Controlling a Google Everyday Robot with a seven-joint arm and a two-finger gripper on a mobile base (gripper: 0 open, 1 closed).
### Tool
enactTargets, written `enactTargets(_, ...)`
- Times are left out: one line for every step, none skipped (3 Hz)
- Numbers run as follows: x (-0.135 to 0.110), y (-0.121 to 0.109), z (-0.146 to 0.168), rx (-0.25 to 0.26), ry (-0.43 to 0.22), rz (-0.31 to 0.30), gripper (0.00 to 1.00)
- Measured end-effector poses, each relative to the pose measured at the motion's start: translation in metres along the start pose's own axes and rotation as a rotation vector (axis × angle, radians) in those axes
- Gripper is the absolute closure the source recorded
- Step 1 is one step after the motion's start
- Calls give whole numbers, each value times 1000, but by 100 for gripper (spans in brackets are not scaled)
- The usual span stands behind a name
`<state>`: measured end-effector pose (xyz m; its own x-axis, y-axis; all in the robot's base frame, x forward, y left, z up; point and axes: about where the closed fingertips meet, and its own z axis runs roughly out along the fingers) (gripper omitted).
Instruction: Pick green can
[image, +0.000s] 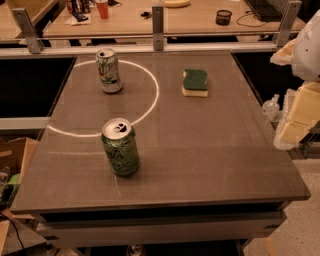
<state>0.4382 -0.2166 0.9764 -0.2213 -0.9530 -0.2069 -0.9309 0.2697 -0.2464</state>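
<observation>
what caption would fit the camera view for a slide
Green can upright on the table, paler can and sponge behind it, gripper off the right edge.

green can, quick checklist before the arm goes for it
1. Target identified: green can, the darker one at the front, not the pale can behind it: ok
2. It stands upright: ok
3. Nothing touching it, sponge well away: ok
4. It sits well in from the table edges: ok
5. Lined up over the can: not ok, the gripper hangs off the table's right side
</observation>
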Motion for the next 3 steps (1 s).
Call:
enactTargets(0,0,0,0,0,0,0)
enactTargets(4,-3,-4,14,-52,78,0)
enactTargets(32,0,1,36,-193,320,0)
